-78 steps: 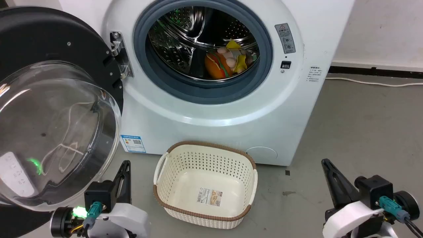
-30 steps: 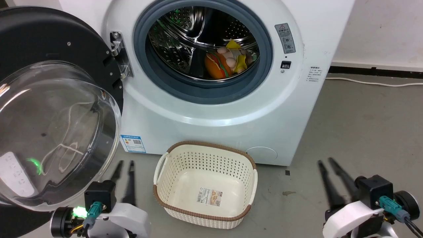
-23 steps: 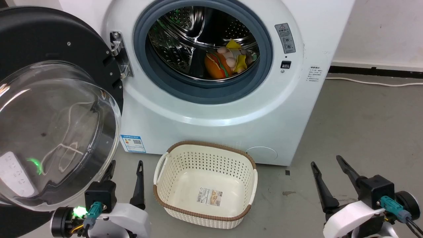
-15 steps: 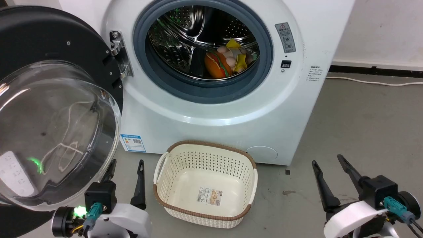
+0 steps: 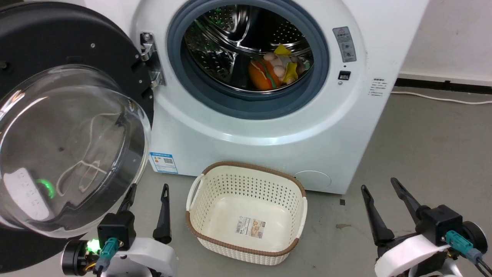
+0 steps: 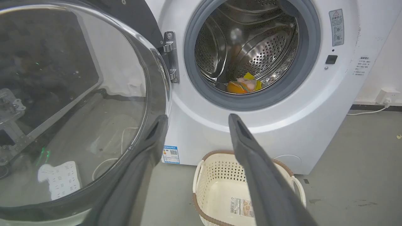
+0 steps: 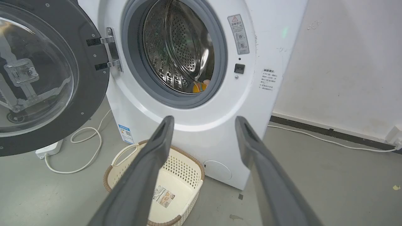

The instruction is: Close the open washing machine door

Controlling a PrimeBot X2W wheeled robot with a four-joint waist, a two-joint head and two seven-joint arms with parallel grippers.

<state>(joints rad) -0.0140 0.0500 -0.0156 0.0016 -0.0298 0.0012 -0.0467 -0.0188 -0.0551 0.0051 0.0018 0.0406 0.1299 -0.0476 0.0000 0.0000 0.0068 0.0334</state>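
The left gripper [image 5: 149, 187] and right gripper [image 5: 378, 184] both stand spread wide, grasping nothing; the left sits just beside the lower rim of the washing machine door [image 5: 73, 127], swung fully open at the left of the washing machine [image 5: 261, 130]. Between them a cream basket [image 5: 246, 169] stands on the floor [image 5: 423, 134], a label [image 5: 250, 226] inside. The steel drum [image 5: 226, 42] holds orange and yellow items [image 5: 269, 73].

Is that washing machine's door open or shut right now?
Open. The washing machine door is swung wide to the left on its hinge, leaving the drum and the toys inside exposed.
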